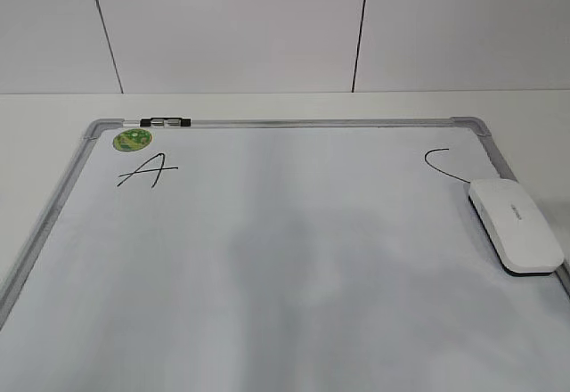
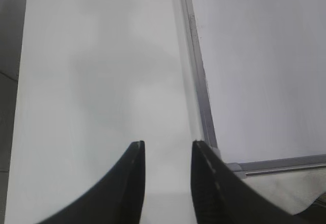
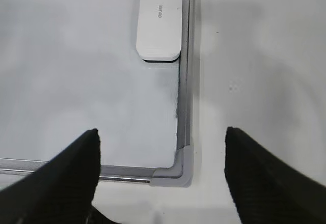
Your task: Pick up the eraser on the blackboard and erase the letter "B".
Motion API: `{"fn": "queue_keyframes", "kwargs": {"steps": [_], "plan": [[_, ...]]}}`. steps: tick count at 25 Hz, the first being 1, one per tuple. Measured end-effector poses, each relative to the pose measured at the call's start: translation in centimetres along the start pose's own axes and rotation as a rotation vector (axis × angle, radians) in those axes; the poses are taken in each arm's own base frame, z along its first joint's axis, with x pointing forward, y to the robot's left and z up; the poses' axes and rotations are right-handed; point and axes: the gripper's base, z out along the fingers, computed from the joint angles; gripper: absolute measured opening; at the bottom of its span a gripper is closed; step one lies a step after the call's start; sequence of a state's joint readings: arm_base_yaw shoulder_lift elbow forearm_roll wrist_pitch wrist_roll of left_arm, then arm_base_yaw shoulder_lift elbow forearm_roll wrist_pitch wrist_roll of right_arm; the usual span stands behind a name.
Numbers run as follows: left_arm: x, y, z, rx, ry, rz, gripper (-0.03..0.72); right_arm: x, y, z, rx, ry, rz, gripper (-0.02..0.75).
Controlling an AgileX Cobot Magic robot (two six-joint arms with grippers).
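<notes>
Exterior view shows the blackboard (image 1: pixel 267 321) lying flat on the table (image 1: pixel 53 111), with the eraser (image 1: pixel 516 224) resting by its right frame edge, its far end touching the tail of the letter "C" (image 1: pixel 443 162). A slanted "A" (image 1: pixel 148 171) sits far left, below a green sticker (image 1: pixel 132 139) and a marker (image 1: pixel 166 122) parked on the top frame. I see no letter "B" anywhere between them; that middle stretch looks blank. My right gripper (image 3: pixel 162 147) hangs spread wide over the board's near right corner, the eraser ahead of it, probably drawing back after setting it down. My left gripper (image 2: pixel 168 155) hovers over bare table beside the left frame, fingers parted a little, holding nothing.
</notes>
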State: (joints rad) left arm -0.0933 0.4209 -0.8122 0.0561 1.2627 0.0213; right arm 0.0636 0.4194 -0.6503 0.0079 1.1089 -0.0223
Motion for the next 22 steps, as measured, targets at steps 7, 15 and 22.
{"fn": "queue_keyframes", "kwargs": {"steps": [7, 15, 22], "plan": [[5.5, -0.3, -0.5, 0.005, -0.119, -0.009, 0.235, 3.7, 0.1, -1.9, -0.002, -0.11, 0.0, 0.585], [8.4, -1.1, 0.4, 0.081, -0.168, -0.029, 0.235, 7.3, 0.2, -2.5, 0.002, -0.216, -0.002, 0.585], [7.7, -1.1, 1.4, 0.079, -0.258, -0.034, 0.236, 7.4, 0.0, -2.4, 0.021, -0.22, -0.007, 0.585]]}}
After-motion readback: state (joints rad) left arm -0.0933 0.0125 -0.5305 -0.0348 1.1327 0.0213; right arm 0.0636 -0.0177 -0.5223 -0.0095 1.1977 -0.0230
